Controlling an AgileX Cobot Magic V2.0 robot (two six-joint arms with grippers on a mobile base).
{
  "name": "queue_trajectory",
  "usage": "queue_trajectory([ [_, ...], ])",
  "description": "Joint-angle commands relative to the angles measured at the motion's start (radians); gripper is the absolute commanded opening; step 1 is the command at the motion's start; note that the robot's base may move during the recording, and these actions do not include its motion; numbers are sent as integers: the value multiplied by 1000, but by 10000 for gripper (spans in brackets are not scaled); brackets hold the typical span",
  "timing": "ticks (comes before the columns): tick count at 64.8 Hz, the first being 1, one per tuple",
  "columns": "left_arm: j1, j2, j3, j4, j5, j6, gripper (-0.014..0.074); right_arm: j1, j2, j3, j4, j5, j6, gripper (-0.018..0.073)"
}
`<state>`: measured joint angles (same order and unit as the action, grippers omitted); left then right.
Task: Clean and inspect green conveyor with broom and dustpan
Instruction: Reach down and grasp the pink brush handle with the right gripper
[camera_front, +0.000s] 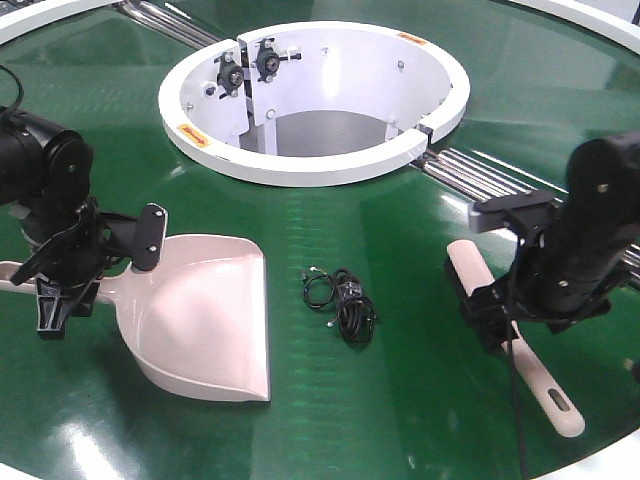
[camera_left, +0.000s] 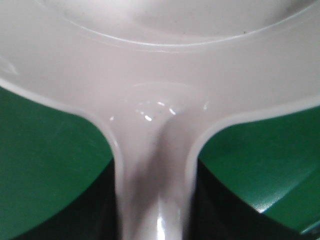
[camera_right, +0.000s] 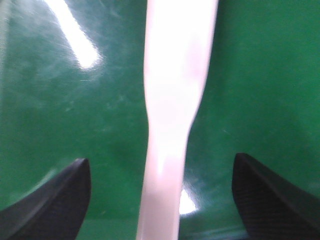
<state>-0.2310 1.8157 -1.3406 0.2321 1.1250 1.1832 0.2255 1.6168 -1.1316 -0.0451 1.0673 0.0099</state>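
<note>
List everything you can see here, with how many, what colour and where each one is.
conveyor: one, dark green, fills the view
ring: one, white, around the central opening, top middle
rollers: two strips, steel, upper left and right of the ring
dustpan: one, pale pink, left, flat on the conveyor
cable: one bundle, black, centre, between dustpan and broom
broom: one, pale pink, right, lying on the conveyor
left claw: one, black, closed on the dustpan handle
right claw: one, black, open, fingers either side of the broom handle
</note>
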Motion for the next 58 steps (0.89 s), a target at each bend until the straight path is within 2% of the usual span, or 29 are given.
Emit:
queue_trajectory([
  [1,-4,-44,-29,6,11,-4,-6,-3,26,-32,-8,-4,-10,564],
  [14,-4,-44,-29,6,11,-4,-6,-3,115,-32,-6,3,-3,556],
  [23,-4,-44,-29,6,11,-4,-6,-3,145,-32,-6,10,0,504],
  [32,-4,-44,-29,6,11,-4,-6,-3,144,-32,-6,12,1,381],
  [50,-4,-44,-29,6,11,-4,-6,-3,119,-32,3,12,13,-17],
  [58,-4,-44,-29,6,11,-4,-6,-3,72,-38,17,28,37,-9],
])
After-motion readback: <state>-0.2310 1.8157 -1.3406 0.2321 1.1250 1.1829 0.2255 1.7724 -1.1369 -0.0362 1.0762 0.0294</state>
